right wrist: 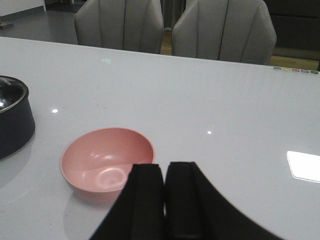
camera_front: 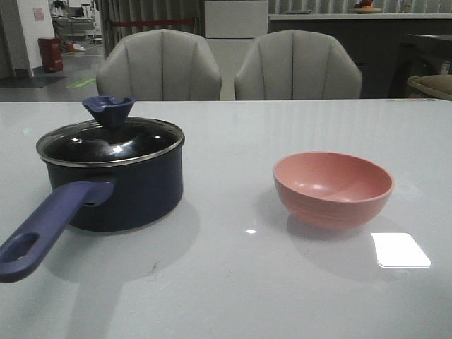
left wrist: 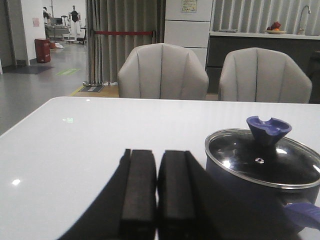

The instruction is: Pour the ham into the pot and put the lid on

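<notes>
**Inspector:** White table (camera_front: 233,282), chairs behind. Both claws, left claw (left wrist: 157,200) and right claw (right wrist: 165,200), clenched, empty.

**Assistant:** Lid (camera_front: 113,145) seated on pot (camera_front: 120,191); pink bowl (camera_front: 332,187) empty, no ham visible. Withdraw clear; confirm lid sits flush.

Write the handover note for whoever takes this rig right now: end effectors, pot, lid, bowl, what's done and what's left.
Left end effector: shut, empty, beside the pot.
Right end effector: shut, empty, on the near side of the pink bowl.
Lid sits on the pot, knob up; handle points toward the robot's left.
Bowl stands upright to the right of the pot and looks empty; no ham visible in it.
Done, by appearances: pot covered. The pot's contents cannot be made out through the glass.
Left: nothing obvious; confirm the ham is inside.
</notes>
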`<state>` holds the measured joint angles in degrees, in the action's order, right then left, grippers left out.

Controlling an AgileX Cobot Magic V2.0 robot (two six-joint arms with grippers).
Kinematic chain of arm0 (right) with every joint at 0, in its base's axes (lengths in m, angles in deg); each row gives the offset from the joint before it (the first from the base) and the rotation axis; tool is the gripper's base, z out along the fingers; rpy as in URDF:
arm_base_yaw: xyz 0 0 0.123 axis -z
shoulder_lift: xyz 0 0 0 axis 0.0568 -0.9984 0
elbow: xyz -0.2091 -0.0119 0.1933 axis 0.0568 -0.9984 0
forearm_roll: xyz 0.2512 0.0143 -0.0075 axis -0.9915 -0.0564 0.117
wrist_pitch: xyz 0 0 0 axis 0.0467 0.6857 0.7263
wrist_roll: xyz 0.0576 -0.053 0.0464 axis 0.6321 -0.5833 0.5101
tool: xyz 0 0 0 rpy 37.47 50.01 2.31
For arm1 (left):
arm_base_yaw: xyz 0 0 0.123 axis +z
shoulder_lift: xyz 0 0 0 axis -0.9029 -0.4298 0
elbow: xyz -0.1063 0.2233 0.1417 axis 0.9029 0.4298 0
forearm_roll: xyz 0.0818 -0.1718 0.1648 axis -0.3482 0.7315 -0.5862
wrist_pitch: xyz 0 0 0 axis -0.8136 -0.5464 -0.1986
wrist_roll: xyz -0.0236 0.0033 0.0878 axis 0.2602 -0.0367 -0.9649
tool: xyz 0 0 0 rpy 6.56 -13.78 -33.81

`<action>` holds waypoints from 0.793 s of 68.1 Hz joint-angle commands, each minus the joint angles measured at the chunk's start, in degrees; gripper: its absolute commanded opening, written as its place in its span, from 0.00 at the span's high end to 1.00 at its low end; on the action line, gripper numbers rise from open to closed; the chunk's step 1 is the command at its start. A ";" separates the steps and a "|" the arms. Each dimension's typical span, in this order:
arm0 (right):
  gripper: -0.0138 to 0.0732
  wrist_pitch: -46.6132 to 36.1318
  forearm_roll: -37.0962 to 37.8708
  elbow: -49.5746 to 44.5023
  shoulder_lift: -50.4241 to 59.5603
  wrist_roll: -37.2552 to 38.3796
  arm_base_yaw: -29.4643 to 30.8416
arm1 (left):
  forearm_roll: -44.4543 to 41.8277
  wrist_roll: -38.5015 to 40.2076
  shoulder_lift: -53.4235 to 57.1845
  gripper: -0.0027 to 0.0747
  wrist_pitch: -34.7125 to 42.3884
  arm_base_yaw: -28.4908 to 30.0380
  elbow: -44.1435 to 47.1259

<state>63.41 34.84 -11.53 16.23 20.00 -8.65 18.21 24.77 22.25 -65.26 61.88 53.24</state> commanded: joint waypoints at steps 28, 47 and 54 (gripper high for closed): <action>0.66 -4.64 -0.01 1.62 -0.36 -0.43 -0.07 | -2.10 2.00 0.97 0.82 4.48 0.03 1.11; 0.66 -4.64 -0.01 1.62 -0.36 -0.43 -0.07 | -2.10 2.00 0.97 0.82 4.48 0.03 1.11; 0.66 -4.64 -0.01 1.62 -0.36 -0.43 -0.07 | -2.10 2.00 0.97 0.82 4.48 0.03 1.11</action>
<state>63.41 34.84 -11.53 16.23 20.00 -8.65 16.06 26.18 22.25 -65.26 61.88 53.24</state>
